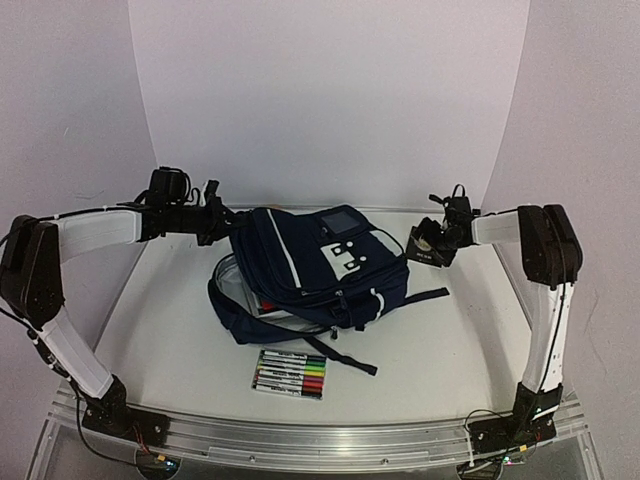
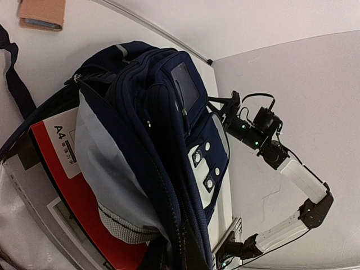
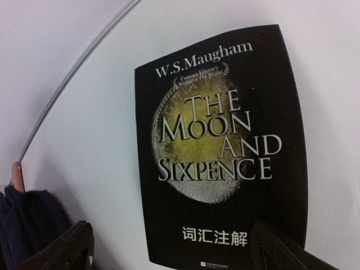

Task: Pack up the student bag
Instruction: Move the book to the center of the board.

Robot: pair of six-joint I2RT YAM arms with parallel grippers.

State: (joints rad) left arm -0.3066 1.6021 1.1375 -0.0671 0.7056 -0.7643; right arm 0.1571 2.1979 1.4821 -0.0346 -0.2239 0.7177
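Navy, white-piped student bag (image 1: 320, 265) gapes, left gripper (image 1: 214, 222) pinching its rim; right gripper (image 1: 430, 244) spread wide.

Black book (image 3: 225, 146) reads "The Moon and Sixpence"; red pad (image 2: 73, 180) "A4".

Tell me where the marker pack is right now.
In the top view the marker pack lies flat on the table on the near side of the student bag, slightly left of centre, toward the near edge.
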